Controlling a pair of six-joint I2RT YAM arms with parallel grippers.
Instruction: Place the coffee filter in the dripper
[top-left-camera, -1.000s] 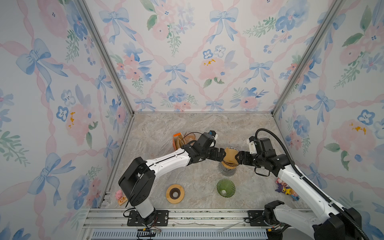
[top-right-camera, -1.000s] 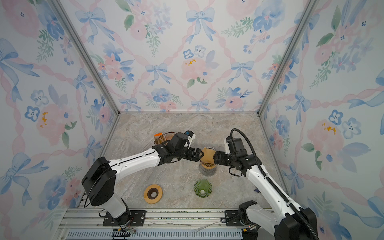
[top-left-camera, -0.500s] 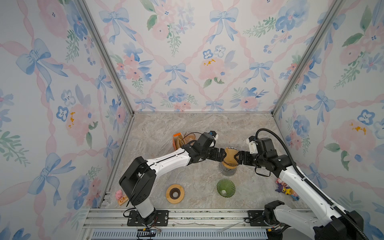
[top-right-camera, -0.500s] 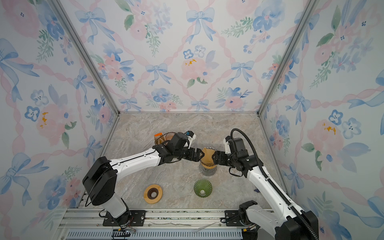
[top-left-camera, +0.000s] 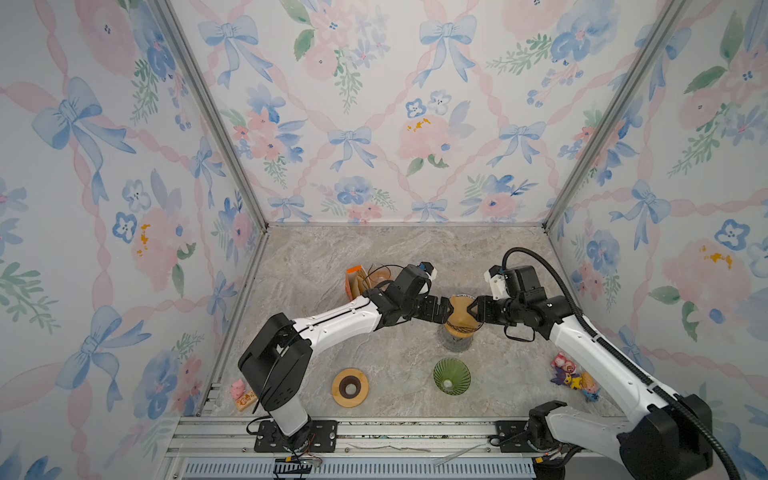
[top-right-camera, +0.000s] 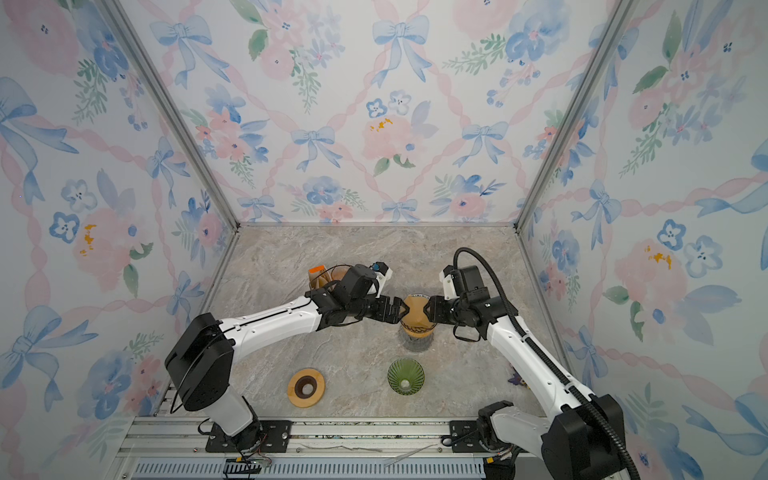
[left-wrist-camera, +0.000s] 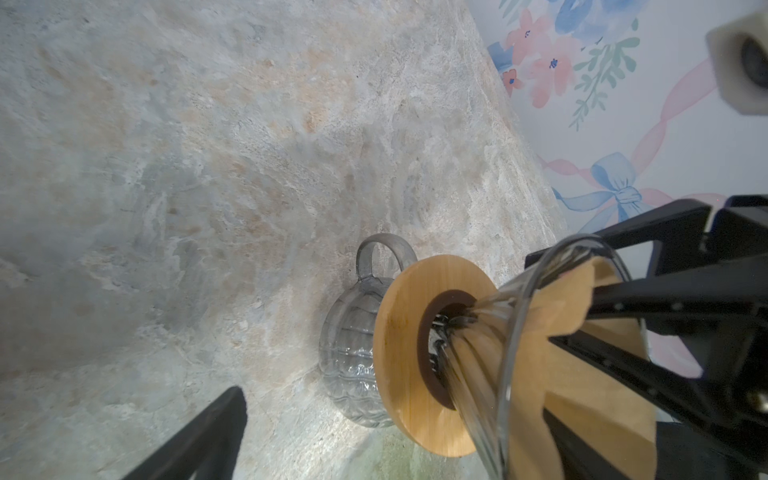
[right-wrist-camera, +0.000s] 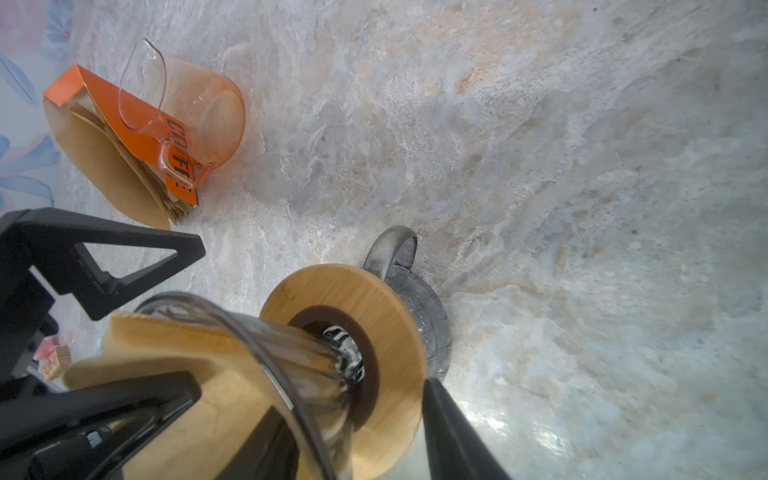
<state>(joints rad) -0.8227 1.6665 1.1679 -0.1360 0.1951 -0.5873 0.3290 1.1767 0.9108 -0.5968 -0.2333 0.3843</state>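
The left end effector (top-left-camera: 447, 310) is released, jaws wide, beside the coffee filter (top-left-camera: 460, 311). The filter sits in the glass dripper (left-wrist-camera: 482, 374) on a wooden collar (left-wrist-camera: 399, 332) over a carafe (left-wrist-camera: 345, 353). The right end effector (top-left-camera: 474, 311) meets the filter's far edge; I cannot tell whether it grips.

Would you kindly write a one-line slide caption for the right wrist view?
Brown filter inside the glass dripper, seated in a wooden collar over a glass carafe.

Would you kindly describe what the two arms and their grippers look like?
The left arm and right arm have white link shells with black joints and bases. The left gripper and right gripper are black with triangular open-frame fingers. A black corrugated cable runs along the right arm.
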